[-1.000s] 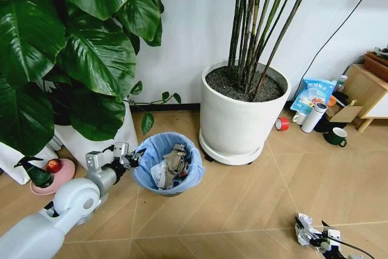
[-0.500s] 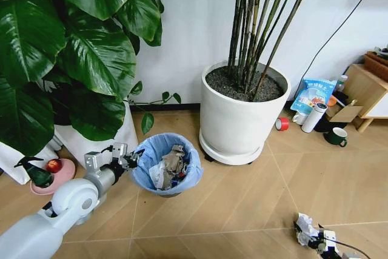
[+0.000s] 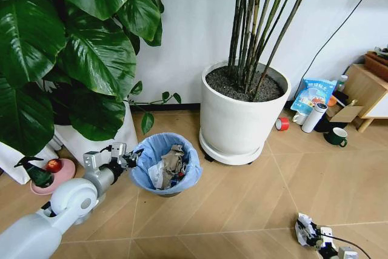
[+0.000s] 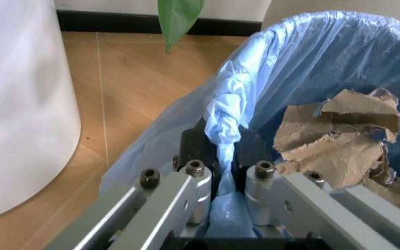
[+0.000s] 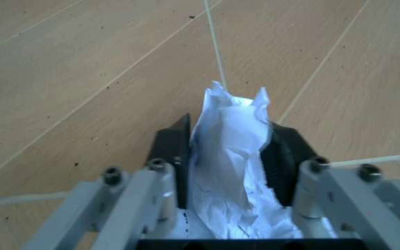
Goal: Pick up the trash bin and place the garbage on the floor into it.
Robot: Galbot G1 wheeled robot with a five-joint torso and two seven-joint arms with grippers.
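Observation:
The trash bin (image 3: 168, 163), black with a light-blue bag (image 4: 325, 62) over its rim, stands on the wooden floor between two plant pots. Crumpled brown paper (image 4: 339, 140) and other scraps lie inside it. My left gripper (image 3: 133, 157) is shut on the bin's near rim; in the left wrist view the left gripper (image 4: 222, 151) pinches the bunched bag and rim. At the lower right, just above the floor, my right gripper (image 3: 308, 230) is shut on a crumpled white paper wad (image 5: 229, 151), a piece of the garbage (image 3: 303, 224).
A large white pot (image 3: 242, 119) of tall stems stands right of the bin, and a big-leafed plant (image 3: 79, 59) in a white pot to its left. A green spray bottle (image 3: 36, 174), red tape roll (image 3: 282, 124), white bottle (image 3: 314, 117), green mug (image 3: 336, 136) and wooden furniture (image 3: 367, 89) line the edges.
My right gripper has come down toward the floor and closed from wide open onto the paper wad. The left gripper and the bin have not moved.

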